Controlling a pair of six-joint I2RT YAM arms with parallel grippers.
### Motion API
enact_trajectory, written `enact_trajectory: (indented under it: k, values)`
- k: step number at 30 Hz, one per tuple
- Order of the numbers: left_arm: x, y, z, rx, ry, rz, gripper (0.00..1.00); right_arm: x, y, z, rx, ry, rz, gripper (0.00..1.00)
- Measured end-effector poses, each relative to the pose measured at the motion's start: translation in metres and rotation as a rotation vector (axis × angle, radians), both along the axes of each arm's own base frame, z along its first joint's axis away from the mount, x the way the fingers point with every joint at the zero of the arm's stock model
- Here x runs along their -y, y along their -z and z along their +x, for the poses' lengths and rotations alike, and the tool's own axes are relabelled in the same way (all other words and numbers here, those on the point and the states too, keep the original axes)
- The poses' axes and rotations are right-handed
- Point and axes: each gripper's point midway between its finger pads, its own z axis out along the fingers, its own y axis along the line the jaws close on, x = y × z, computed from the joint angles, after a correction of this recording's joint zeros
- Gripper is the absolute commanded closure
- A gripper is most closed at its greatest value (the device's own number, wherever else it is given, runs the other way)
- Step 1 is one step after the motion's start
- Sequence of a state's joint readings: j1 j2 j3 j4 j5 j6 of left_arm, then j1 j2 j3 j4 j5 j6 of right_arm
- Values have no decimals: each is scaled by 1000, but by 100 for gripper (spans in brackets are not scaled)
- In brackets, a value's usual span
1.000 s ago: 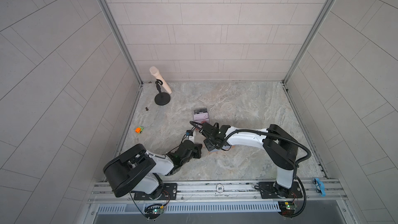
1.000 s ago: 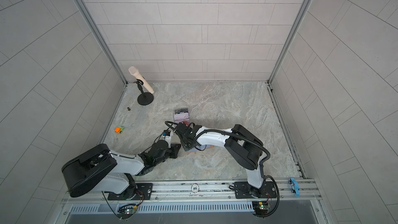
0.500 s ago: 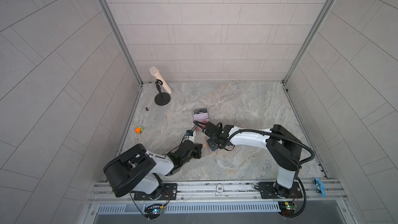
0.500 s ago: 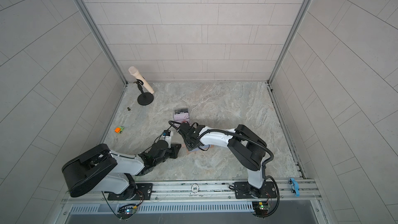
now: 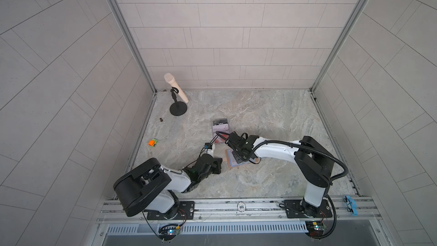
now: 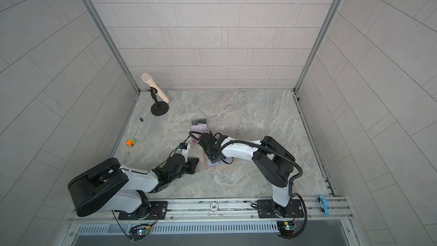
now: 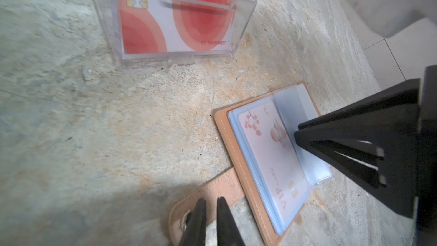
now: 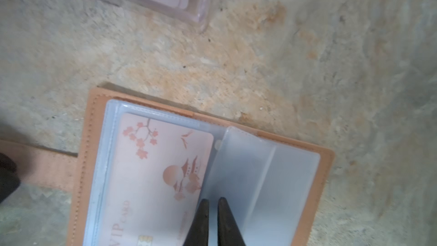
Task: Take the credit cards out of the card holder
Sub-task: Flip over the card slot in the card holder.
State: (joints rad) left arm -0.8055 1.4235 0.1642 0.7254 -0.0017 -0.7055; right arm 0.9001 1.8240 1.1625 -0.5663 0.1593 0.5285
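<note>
The right claw (image 8: 212,200) is pressed nearly together, tips down on the clear sleeve (image 8: 248,173) at the card's (image 8: 160,173) inner edge; whether it nips anything I cannot tell. The left claw (image 7: 211,200), also nearly closed, sits on the strap (image 7: 220,185). The holder (image 8: 327,162) lies open and flat between them on the table (image 5: 272,119), card face up, its long axis along the stitched edge. Both arms stretch low, wrists tipped down.

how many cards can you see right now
4: a pink VIP card in a sleeve of the card holder, a red card in the clear box, a black card and a pale card just behind it. Others may be hidden underneath.
</note>
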Motion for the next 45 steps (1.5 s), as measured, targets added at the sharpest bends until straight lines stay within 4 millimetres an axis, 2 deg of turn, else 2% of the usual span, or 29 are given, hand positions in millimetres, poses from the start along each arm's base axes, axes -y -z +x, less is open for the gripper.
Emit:
enact_trajectory:
  k: [17,20,21,24,28,30,34,40,45]
  values:
    - [5,-1,2,-1,19,10,83,48,-20,0,47,70,-55,88]
    - [7,-1,1,-6,36,22,83,54,-21,-2,45,74,-42,83]
    - [7,-1,1,-8,38,27,83,54,-22,-4,44,64,-31,78]
    - [7,-1,1,-9,44,39,83,44,-27,-13,32,16,17,62]
    - [7,-1,1,-9,45,41,83,13,-33,-21,24,-69,81,52]
    - [7,-1,1,-8,46,43,83,-5,-34,-22,20,-99,115,50]
    - [7,-1,1,-7,47,43,83,-27,-27,-20,6,-111,151,48]
    - [7,-1,1,-6,47,41,83,-33,-4,-18,-30,-77,143,43]
    - [8,-1,2,0,46,34,83,-39,-2,-17,-34,-68,157,41]
